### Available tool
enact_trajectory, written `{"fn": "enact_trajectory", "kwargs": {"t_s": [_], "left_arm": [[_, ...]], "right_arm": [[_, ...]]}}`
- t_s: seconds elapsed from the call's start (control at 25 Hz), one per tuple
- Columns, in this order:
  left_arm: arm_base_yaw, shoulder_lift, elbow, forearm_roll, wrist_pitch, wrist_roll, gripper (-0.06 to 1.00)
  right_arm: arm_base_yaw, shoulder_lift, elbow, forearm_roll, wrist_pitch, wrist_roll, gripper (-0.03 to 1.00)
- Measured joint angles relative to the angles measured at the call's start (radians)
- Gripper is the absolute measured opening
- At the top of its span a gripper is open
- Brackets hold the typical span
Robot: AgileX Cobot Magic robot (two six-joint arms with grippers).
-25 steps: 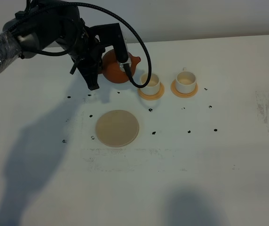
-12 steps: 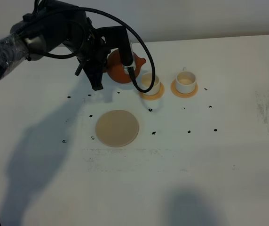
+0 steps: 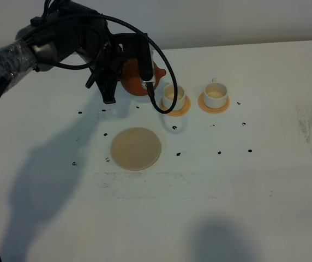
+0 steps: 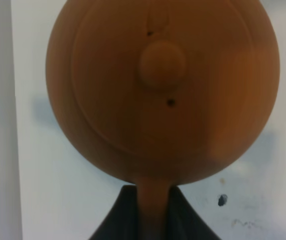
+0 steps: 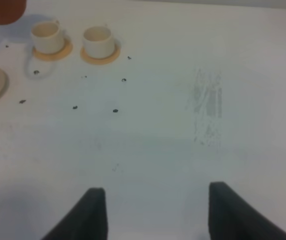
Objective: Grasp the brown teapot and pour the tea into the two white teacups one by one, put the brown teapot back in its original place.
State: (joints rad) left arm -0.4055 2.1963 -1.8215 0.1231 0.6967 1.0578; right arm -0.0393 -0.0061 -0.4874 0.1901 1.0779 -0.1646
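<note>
Reddish-brown clay is the main thing here, i.e. the brown teapot (image 3: 131, 85); it's at the back left of the white surface (image 3: 265, 180), in the grip of the left pincer (image 4: 153, 200); from the left wrist cam you look straight down on the lid and its knob (image 4: 162, 64), and the two dark fingers (image 4: 120, 215) are squeezed together on the loop handle (image 4: 153, 212), so that's a firm clamp on the pot.

The spout (image 3: 160, 71) points toward the cups; it sits just beside the nearer teacup (image 3: 174, 96), a bit behind it in the high view; can't honestly tell whether the pot is tilted or how far off the surface it is.

The farther teacup (image 3: 215, 94) is just to the right of the first one; each sits on its own orange-tan coaster (image 3: 176, 111) (image 3: 214, 107).

The big beige disc (image 3: 136, 148) lies in front of the pot with nothing on it, well apart from it; small black dots (image 3: 178, 154) are scattered around.

The right pincer (image 5: 157, 190) hangs over bare surface off to the right, fingers spread apart, holding nothing.
</note>
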Motion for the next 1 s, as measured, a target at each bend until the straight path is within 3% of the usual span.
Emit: {"fn": "enact_trajectory", "kwargs": {"t_s": [0.48,1.0], "left_arm": [[-0.01,0.026,0.0,0.071,-0.011,-0.001,0.1],[-0.026,0.026,0.0,0.087,-0.06,-0.001,0.1]], "right_arm": [[0.0,0.0,0.0,0.0,0.0,0.0,0.47],[0.0,0.0,0.0,0.0,0.0,0.0,0.47]]}}
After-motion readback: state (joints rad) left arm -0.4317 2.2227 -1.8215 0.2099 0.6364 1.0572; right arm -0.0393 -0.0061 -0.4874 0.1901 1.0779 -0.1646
